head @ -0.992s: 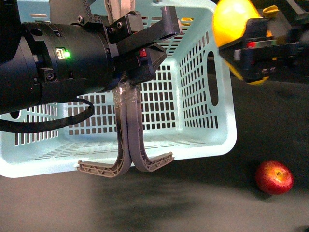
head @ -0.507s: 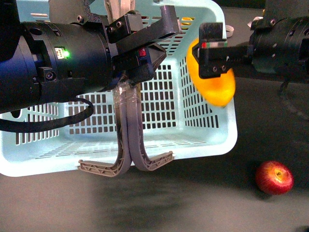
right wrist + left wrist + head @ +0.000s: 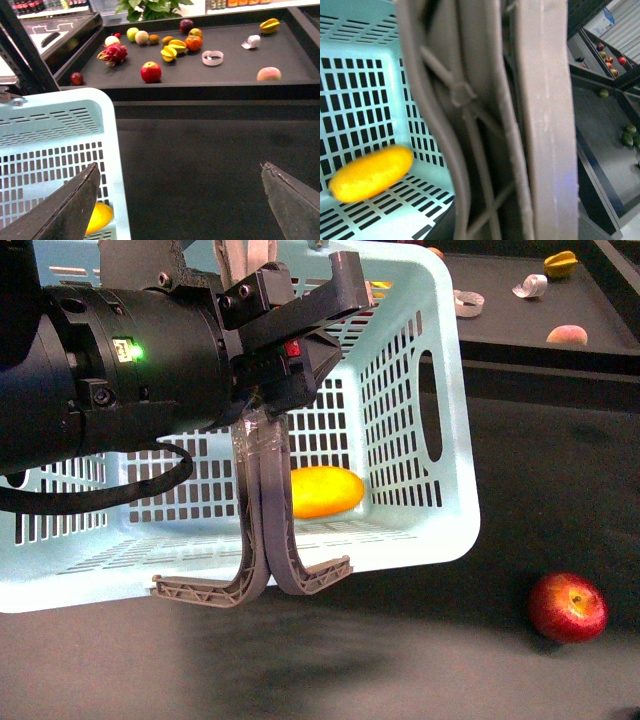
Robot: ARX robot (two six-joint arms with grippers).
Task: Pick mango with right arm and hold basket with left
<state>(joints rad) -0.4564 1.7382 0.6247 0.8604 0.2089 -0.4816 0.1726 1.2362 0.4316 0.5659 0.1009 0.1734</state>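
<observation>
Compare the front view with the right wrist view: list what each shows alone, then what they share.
Front view only: the left gripper clamped on the basket handles, and a red apple on the dark surface. Right wrist view only: the right gripper, open and empty, plus a dragon fruit on the far tray. Both: the turquoise basket with the mango lying inside, and a yellow star fruit at the back.

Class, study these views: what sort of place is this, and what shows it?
Probably a mock grocery or fruit shop: a shopping basket, a black display tray of loose fruit, and what look like shelved bottles behind.
</observation>
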